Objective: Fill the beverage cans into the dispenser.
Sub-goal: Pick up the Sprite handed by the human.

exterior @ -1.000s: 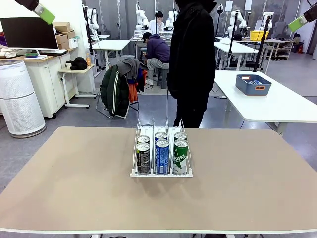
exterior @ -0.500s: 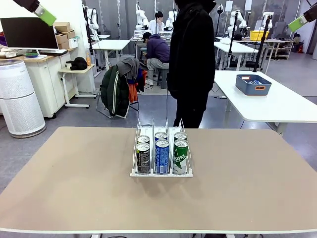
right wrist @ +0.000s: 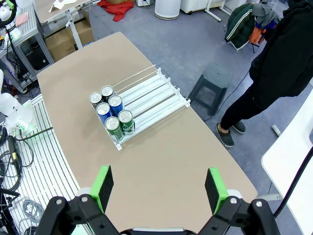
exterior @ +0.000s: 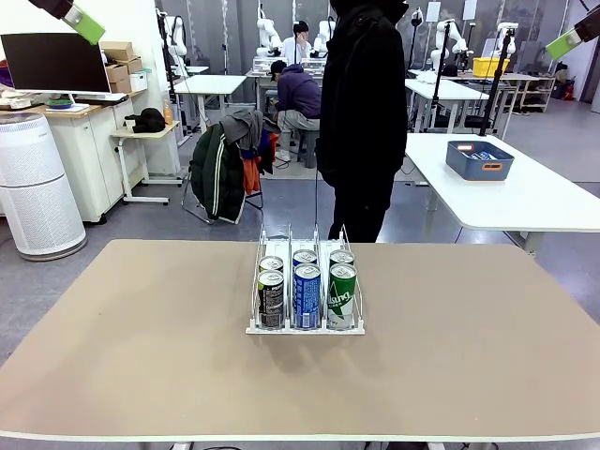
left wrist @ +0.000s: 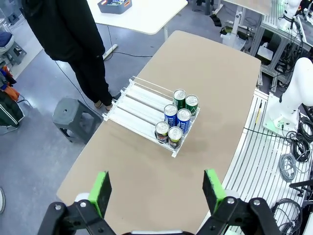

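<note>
The dispenser (exterior: 305, 246) stands in the middle of the tan table (exterior: 141, 356). Several beverage cans fill its near end, two per lane: a dark can (exterior: 271, 300) in front on the left, a blue can (exterior: 307, 296) in the middle, a green can (exterior: 341, 296) on the right. Both arms are raised high; a green pad (exterior: 89, 26) of the left gripper and a green pad (exterior: 565, 43) of the right show at the top corners. My left gripper (left wrist: 156, 191) is open high up, well to the left of the dispenser (left wrist: 139, 110). My right gripper (right wrist: 159, 189) is open high up, well to the right of the cans (right wrist: 110, 110).
A person in black (exterior: 364, 112) stands at the table's far edge, right behind the dispenser, with a grey stool (right wrist: 213, 81) nearby on the floor. A blue bin (exterior: 479, 159) sits on a white table at the back right. Bare tabletop lies all around the rack.
</note>
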Action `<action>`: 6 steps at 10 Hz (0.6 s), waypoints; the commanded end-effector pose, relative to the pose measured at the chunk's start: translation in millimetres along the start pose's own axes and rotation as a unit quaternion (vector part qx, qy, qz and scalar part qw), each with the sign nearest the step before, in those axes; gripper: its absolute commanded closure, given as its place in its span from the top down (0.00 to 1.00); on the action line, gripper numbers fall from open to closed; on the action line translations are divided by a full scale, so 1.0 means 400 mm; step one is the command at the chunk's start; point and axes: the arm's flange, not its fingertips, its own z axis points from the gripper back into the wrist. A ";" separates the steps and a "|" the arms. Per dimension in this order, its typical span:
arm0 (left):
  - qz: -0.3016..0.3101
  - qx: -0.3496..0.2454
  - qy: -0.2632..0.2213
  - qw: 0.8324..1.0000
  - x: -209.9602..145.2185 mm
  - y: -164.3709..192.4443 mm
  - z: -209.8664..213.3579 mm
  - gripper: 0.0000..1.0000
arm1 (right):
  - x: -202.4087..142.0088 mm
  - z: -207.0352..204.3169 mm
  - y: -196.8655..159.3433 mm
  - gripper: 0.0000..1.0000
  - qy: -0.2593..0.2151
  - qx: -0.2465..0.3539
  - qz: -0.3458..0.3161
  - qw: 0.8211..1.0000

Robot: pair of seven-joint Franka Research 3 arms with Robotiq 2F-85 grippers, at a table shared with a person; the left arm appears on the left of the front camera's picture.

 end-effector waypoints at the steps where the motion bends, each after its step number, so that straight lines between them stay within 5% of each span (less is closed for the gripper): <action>1: 0.000 0.003 0.002 1.000 -0.002 0.001 -0.002 1.00 | -0.002 -0.003 0.004 1.00 0.000 0.000 -0.001 1.000; 6: 0.000 0.003 0.002 1.000 -0.002 0.001 -0.002 1.00 | -0.002 -0.003 0.004 1.00 0.000 0.000 -0.001 1.000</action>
